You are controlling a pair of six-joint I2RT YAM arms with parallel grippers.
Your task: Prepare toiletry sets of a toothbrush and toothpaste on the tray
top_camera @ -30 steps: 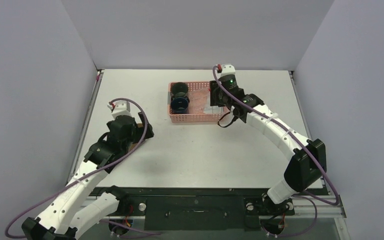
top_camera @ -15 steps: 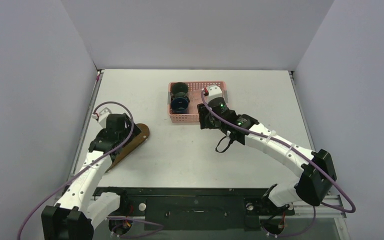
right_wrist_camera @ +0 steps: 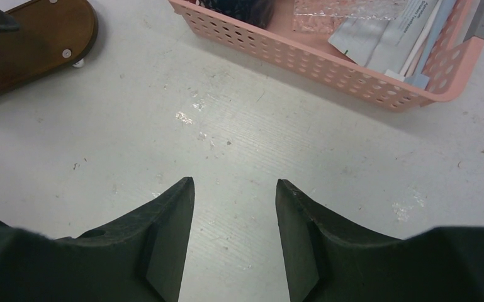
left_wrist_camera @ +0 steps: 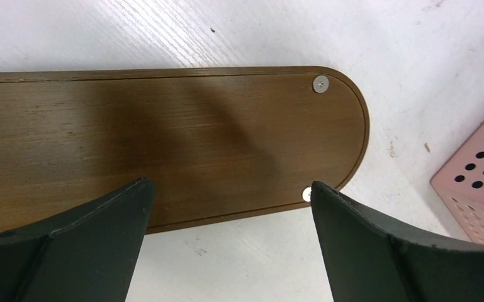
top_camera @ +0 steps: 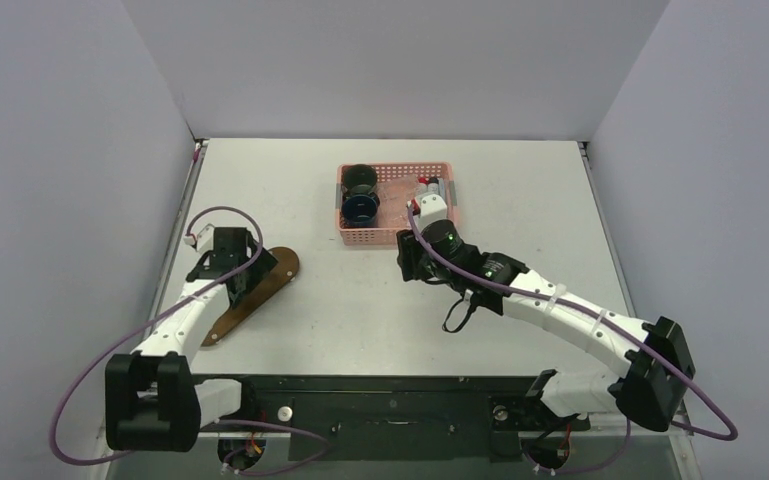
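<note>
The tray (top_camera: 265,285), a dark brown oval board, lies flat on the table at the left, and it also shows in the wrist views (left_wrist_camera: 163,138) (right_wrist_camera: 31,38). My left gripper (left_wrist_camera: 230,184) hangs open over the tray's near edge and holds nothing; from above it (top_camera: 243,272) sits at the tray's left side. My right gripper (right_wrist_camera: 234,181) is open and empty above bare table, just in front of the pink basket (right_wrist_camera: 302,53); from above it (top_camera: 407,264) shows there too. Flat grey and blue packets (right_wrist_camera: 377,34) lie in the basket; I cannot tell toothbrush from toothpaste.
The pink basket (top_camera: 396,238) stands at the table's back middle with two dark round cups (top_camera: 361,192) in its left end. A clear textured piece (right_wrist_camera: 346,7) lies inside it. Grey walls close in the table on three sides.
The left arm came down low over the tray. The right gripper came away from over the basket's right end and now hangs above the table in front of it.
</note>
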